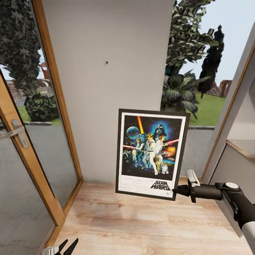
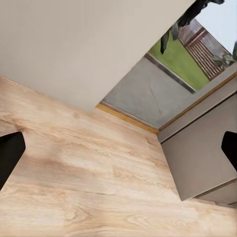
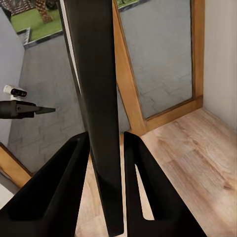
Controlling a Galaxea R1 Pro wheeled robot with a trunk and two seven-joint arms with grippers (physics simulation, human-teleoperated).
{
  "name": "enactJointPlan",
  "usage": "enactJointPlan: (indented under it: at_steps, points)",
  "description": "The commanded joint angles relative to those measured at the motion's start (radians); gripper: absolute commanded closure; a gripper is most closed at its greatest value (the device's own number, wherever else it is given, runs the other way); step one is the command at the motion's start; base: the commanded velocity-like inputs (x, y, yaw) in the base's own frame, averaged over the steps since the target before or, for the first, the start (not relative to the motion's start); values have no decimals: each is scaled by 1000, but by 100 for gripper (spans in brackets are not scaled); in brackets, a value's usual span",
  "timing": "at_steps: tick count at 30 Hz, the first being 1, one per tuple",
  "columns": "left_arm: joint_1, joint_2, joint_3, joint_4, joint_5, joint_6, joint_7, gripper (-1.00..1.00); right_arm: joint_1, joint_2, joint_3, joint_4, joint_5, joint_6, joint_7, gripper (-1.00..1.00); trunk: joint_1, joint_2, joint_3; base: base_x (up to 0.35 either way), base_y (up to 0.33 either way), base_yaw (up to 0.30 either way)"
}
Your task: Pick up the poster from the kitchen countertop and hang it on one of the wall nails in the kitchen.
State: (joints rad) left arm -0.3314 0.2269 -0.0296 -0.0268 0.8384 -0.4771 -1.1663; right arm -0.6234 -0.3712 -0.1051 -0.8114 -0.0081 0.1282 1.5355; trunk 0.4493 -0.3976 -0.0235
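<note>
Poster held up, below the nail.
Right gripper [image 1: 181,190] pinching poster [image 1: 151,153] edge; lift it squarely toward nail [image 1: 106,63] (left gripper [image 1: 65,247] spread, idle).

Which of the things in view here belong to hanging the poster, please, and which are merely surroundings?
Belonging to the job:
- poster, held at its lower right corner by the right gripper
- wall nail, above and left of the poster

Merely surroundings:
- glass door with its handle
- wooden floor
- garden plants outside
- left gripper, low and idle
</note>
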Motion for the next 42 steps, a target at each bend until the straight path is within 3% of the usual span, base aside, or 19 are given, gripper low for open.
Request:
enactJointPlan:
  at_steps: [1, 6, 8, 9, 11, 13, 16, 21, 25, 29, 30, 33, 34, 36, 37, 38, 42]
  points:
    - [-1, 0, -4, 1, 4, -4, -3, -100, -1, 0, -1, 0, -1, 12, 5, 100, 1, -2, -2, 0, 0, -5]
    - [-1, -1, -5, 1, 3, -3, -2, -100, -1, 0, 1, 0, -2, 13, 6, 100, 1, -2, -2, 0, 0, -1]
    - [-1, -19, -7, 2, -2, -3, -1, -100, -1, 0, 3, 0, -6, 15, 6, 100, 1, -2, -2, 0, 0, 0]
    - [43, -19, -8, 1, -5, -4, 52, -100, -2, 24, 3, -1, -5, 33, 5, 100, 1, -2, -2, 0, 0, 0]
    - [59, -19, -11, 1, -40, -6, 150, -100, -5, 35, 3, -49, -5, 124, 4, 100, 1, -2, -2, 0, 0, 0]
    - [63, -21, -12, 1, -116, -6, 187, -100, -7, 43, 2, -156, -4, 206, -3, 100, 1, -2, -2, 0, 0, 0]
    - [65, -26, -12, 2, -177, -4, 208, -100, -8, 58, 3, -285, -3, 319, -42, 100, 1, -2, -2, 0, 0, 0]
    - [66, -34, -13, 2, -213, -2, 288, -100, -32, 86, 5, -430, -4, 467, -108, 100, 1, -2, -2, 0, 0, 0]
    - [67, -36, -12, 2, -221, -2, 378, -100, -88, 127, 9, -458, 4, 504, -128, 100, 1, -2, -2, 0, 0, 0]
    - [68, -36, -12, 2, -224, -2, 414, -100, -149, 145, 27, -461, 8, 551, -146, 100, 1, -2, -2, 0, 0, 0]
    - [70, -34, -12, 2, -232, -2, 423, -100, -227, 150, 81, -460, 10, 635, -169, 100, 1, -2, -2, 0, 0, 0]
    - [71, -34, -12, 2, -252, -2, 426, -100, -274, 151, 99, -456, 11, 658, -189, 100, 1, -2, -2, 0, 0, 0]
    - [71, -34, -12, 2, -269, -2, 427, -100, -355, 152, 109, -414, 12, 672, -204, 100, 1, -2, -2, 0, 0, 0]
    - [71, -34, -12, 2, -272, -2, 427, -100, -390, 152, 113, -376, 12, 674, -206, 100, 1, -2, -2, 0, 0, 0]
    - [72, -33, -12, 2, -272, -2, 427, -100, -412, 152, 124, -350, 12, 674, -207, 100, 1, -2, -2, 0, 0, 0]
    - [72, -32, -12, 2, -273, -2, 427, -100, -451, 152, 165, -308, 13, 675, -209, 100, 1, -2, -2, 0, 0, 0]
    - [72, -32, -12, 2, -274, -2, 427, -100, -479, 152, 187, -289, 13, 676, -216, 100, 1, -2, -2, 0, 0, 0]
